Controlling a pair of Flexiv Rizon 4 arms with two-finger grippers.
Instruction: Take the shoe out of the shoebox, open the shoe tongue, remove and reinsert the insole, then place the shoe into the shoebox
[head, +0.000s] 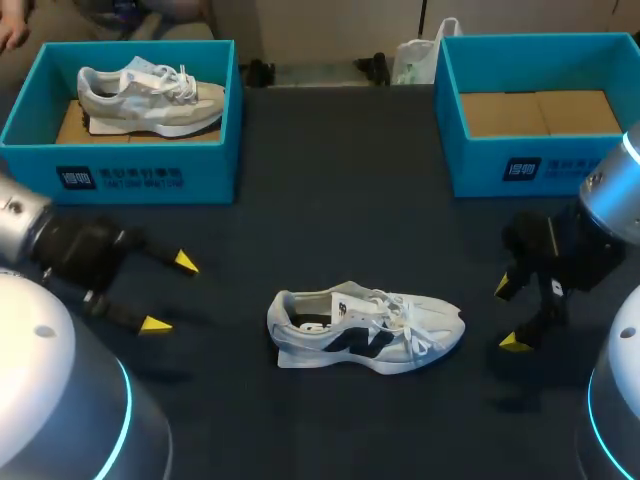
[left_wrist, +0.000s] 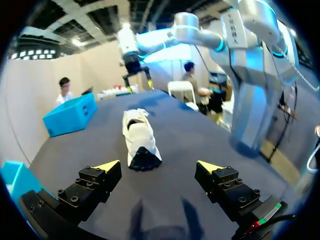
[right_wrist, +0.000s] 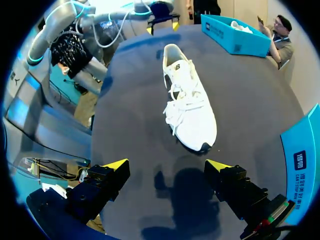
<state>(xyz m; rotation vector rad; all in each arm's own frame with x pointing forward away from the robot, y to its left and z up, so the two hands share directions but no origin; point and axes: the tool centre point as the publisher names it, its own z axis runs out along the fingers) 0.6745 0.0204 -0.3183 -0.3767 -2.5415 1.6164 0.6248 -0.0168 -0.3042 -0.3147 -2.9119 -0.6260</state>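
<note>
Left arm (head: 55, 400): its pale housing sits closest in the head view; from it the wrist runs out over the dark table (head: 340, 210).
Left gripper (head: 170, 293): fingers spread wide with nothing between them, hovering well apart from the shoe, heel side.
Left shoebox (head: 140, 168): blue, at the far left corner, with a beige shoe (head: 150, 92) lying in it.
White shoe (head: 365, 330): the one to work on. It is out of any box and sits on its sole mid-table between the two grippers, heel toward the left gripper, toe toward the right, laces loose over the tongue.
Right shoebox (head: 520, 165): blue, far right, only its cardboard floor showing.
Right gripper (head: 509, 315): fingers also wide apart and holding nothing, near the toe but not touching it.
Step in hand: as I judge it, opening the tongue; the take-out looks done.
How to do it well: I would have the left gripper pin the heel collar so that the shoe cannot slide. The right gripper would come in over the laces, pinch only the tongue's top edge, and draw it toward the toe — slowly, since snagged laces could drag the whole shoe along.
</note>
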